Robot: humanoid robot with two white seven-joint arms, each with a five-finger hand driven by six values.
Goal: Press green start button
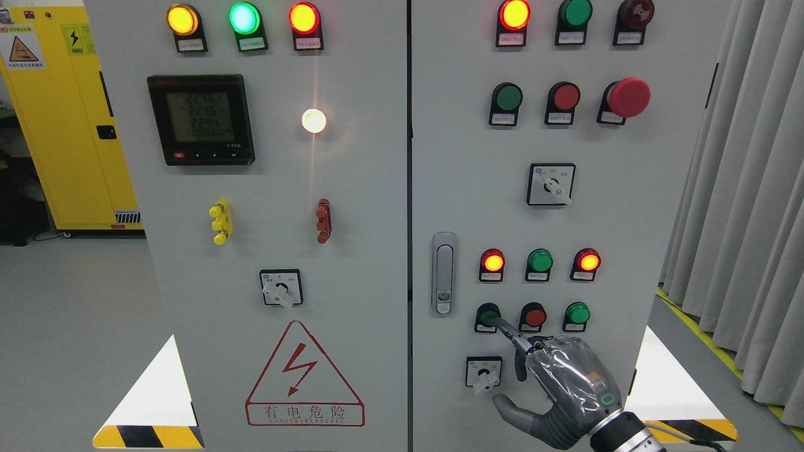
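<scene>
One robot hand (568, 389) in view, my right, coming in from the lower right. Index finger (512, 333) is extended, its tip touching the green start button (487, 316) at the left end of the lowest button row on the right cabinet door (666, 207). Other fingers are curled, thumb sticking out to the left; nothing is gripped. Just right of that button sit a red button (534, 316) and another green button (576, 313). A rotary switch (483, 372) lies below, left of my palm.
</scene>
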